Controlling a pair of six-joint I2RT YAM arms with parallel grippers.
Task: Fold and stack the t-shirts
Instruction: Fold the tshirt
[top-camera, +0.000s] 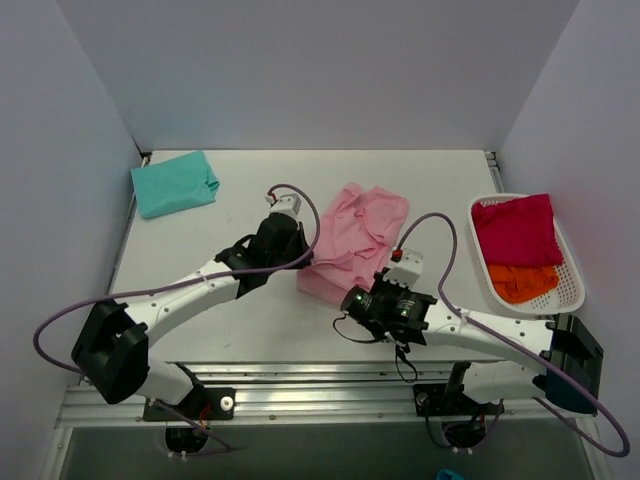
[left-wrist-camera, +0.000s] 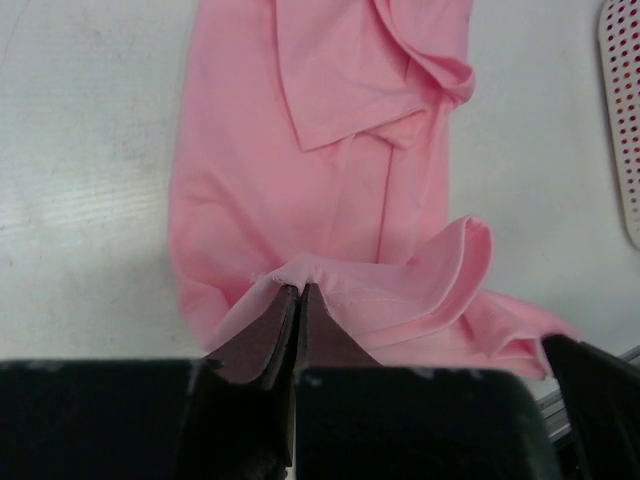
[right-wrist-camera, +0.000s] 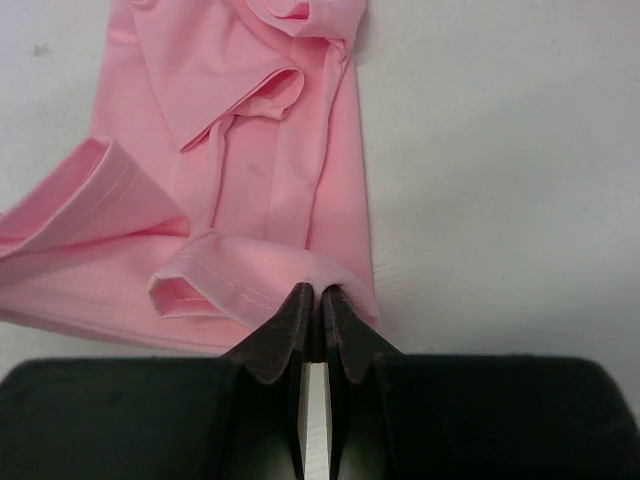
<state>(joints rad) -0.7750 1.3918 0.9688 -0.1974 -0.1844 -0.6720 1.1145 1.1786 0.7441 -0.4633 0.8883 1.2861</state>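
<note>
Teal shirt (top-camera: 173, 184) lies folded at upper left of desk (top-camera: 250, 325), so 1 done. Pink shirt (top-camera: 352, 238) at centre is partly folded, approx halfway. Red shirt (top-camera: 515, 228) & orange shirt (top-camera: 522, 283) sit untouched in basket (top-camera: 575, 285) at right. Left end effector (left-wrist-camera: 301, 290) is clamped on pink hem's left corner, right end effector (right-wrist-camera: 318, 292) pinches the other corner. Both arms angle inward, low at shirt's near edge.
</note>
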